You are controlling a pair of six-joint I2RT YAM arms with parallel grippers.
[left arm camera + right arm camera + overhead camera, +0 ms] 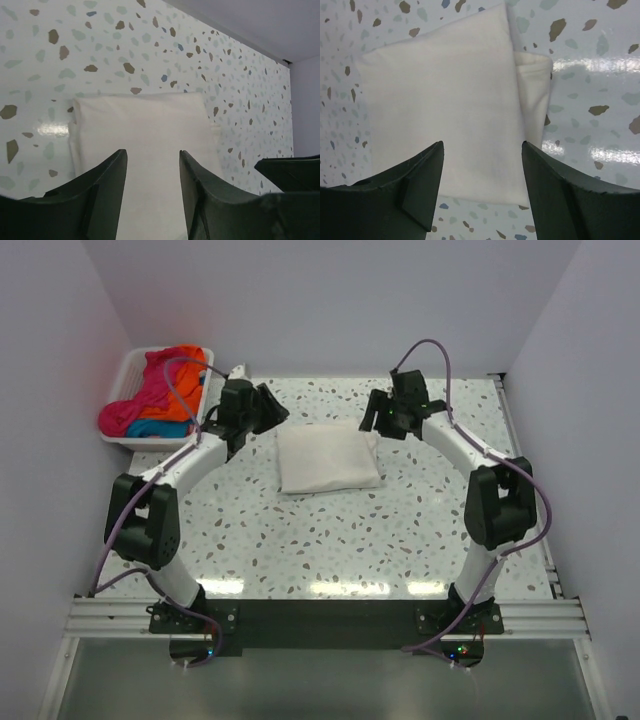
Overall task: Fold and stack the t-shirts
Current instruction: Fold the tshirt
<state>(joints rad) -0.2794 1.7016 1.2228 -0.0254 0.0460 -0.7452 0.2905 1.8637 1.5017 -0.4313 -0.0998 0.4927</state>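
At mid-table the folded cream t-shirt (328, 458) lies flat; my left gripper (152, 157) and right gripper (482, 147) hang near its far corners, fingers spread and empty; other t-shirts (165, 390) heap in the basket (127, 375); limp, light cloth; I'd pinch a hem.

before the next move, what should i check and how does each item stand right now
1. The left gripper is open and empty: ok.
2. The right gripper is open and empty: ok.
3. The cream t-shirt lies folded flat on the table: ok, though one folded edge sticks out at a side in the right wrist view.
4. Both grippers are off the cloth: ok, as far as the wrist views show.
5. The pink, orange and blue t-shirts wait in the basket: ok, piled unfolded.
6. Which way the print faces: cannot tell, no print shows.
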